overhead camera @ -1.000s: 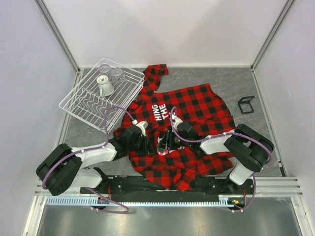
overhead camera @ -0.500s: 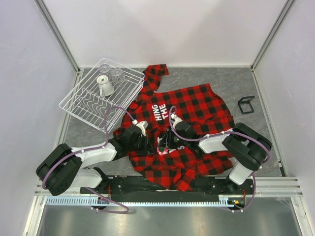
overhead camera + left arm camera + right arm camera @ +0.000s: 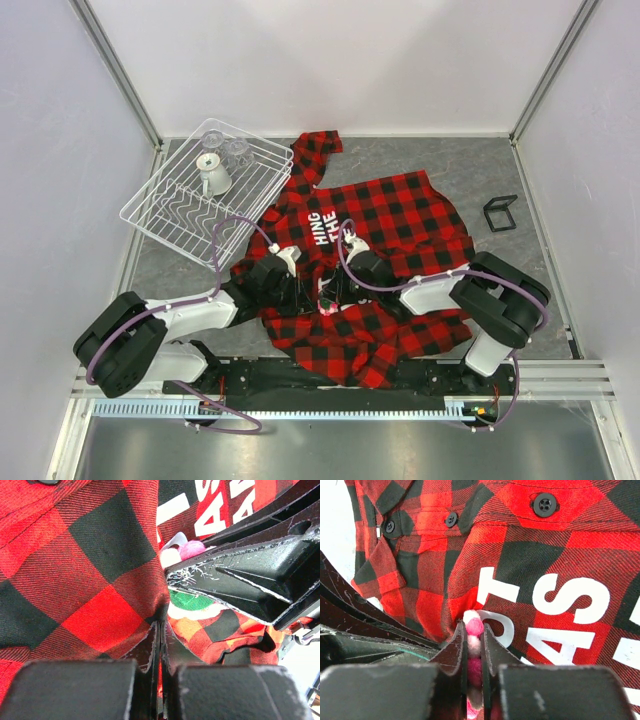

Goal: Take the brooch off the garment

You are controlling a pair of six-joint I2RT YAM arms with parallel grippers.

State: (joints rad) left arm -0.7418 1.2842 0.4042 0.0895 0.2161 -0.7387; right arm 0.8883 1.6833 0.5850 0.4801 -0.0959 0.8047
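The red-and-black plaid garment point(image 3: 400, 215) lies spread on the table, white lettering up. The brooch point(image 3: 475, 626), a cluster of pink and pale petals, sits pinched between the fingers of my right gripper point(image 3: 474, 630), which is shut on it. In the left wrist view the brooch point(image 3: 192, 549) shows pink with a green patch beneath my right finger point(image 3: 250, 580). My left gripper point(image 3: 161, 630) is shut on a fold of the garment point(image 3: 100, 580) right beside the brooch. From above, both grippers meet at the shirt's middle, left gripper point(image 3: 303, 292) and right gripper point(image 3: 332, 293).
A white wire dish rack point(image 3: 150, 212) holding a cup and glasses stands at the back left, touching the shirt's collar end. A small black frame point(image 3: 500, 213) lies at the right. Cage posts and walls ring the grey table.
My right gripper's jaws have closed in on the brooch and the arm has edged slightly left. The left gripper has kept its hold on the cloth.
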